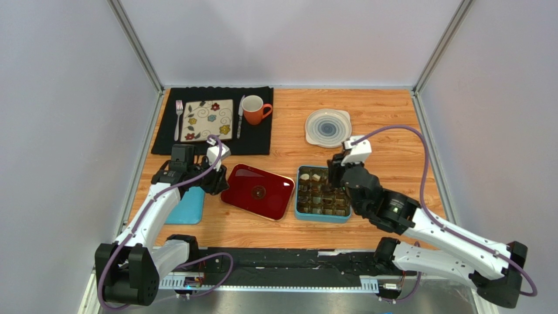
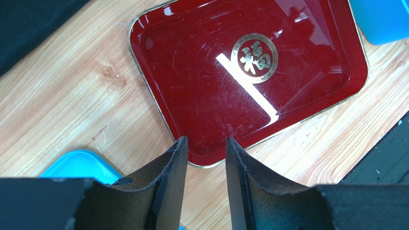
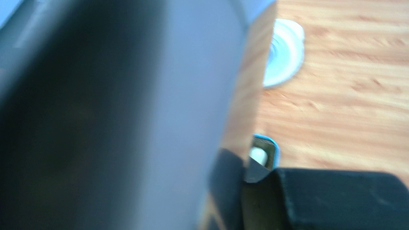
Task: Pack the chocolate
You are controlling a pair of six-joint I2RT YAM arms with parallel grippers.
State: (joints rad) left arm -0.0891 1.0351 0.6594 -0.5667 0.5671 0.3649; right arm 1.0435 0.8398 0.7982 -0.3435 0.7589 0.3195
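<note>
The chocolate point(image 1: 319, 191) fills the gridded cells of the teal box point(image 1: 320, 218) at the table's middle right, dark pieces plus a few cream ones. My right gripper point(image 1: 338, 175) hangs over the box's back right part. Its wrist view is badly blurred and shows only a dark finger point(image 3: 228, 191), one box corner point(image 3: 269, 143) and a white chocolate point(image 3: 258, 154). Its jaws cannot be read. My left gripper point(image 2: 205, 143) is open, with nothing between its fingers, just above the near edge of the red tray point(image 2: 158, 57). That tray point(image 1: 236, 191) holds nothing.
A blue lid point(image 1: 186, 209) lies left of the red tray, under my left arm. A white round lid point(image 1: 328, 127) sits at the back right. On the black mat point(image 1: 259, 140) at the back left are a flowered plate point(image 1: 208, 120), a fork point(image 1: 178, 118) and an orange mug point(image 1: 254, 109).
</note>
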